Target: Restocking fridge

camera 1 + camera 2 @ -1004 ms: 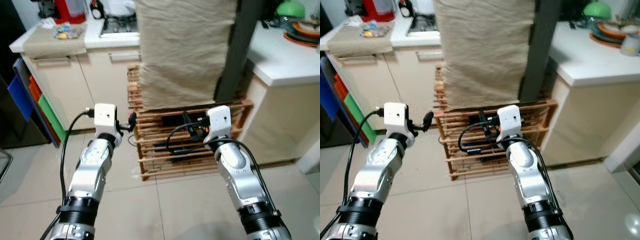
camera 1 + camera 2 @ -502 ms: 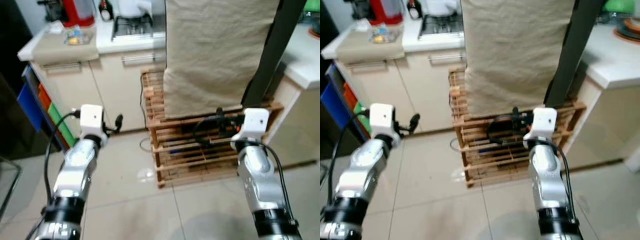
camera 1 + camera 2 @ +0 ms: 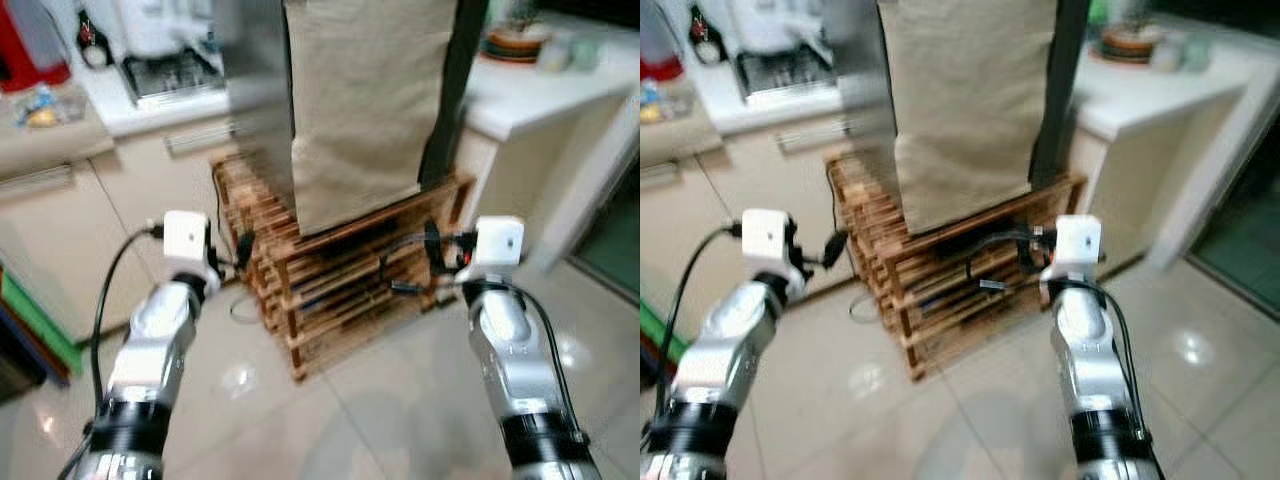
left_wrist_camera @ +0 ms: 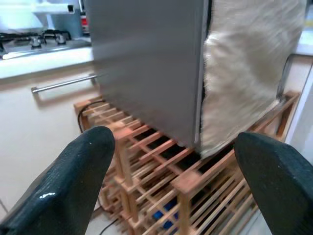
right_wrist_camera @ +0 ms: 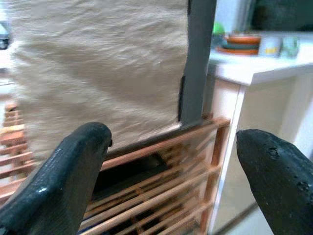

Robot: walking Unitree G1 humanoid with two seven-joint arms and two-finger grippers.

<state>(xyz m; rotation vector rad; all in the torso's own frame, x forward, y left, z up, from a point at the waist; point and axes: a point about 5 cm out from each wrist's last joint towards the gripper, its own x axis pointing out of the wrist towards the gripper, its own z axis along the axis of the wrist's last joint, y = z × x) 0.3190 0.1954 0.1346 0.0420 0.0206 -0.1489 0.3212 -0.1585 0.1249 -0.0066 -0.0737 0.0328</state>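
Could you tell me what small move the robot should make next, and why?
Probably a bit more turning right, circling round the cloth-draped fridge on the wooden rack. The left gripper and right gripper are both open and empty, apart from it, and the head views are blurred.

I can read no text, label, brand or number anywhere before me; everything is too blurred or bare.

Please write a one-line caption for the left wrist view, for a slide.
Open left gripper faces a grey fridge draped with beige cloth, standing on a wooden slatted rack.
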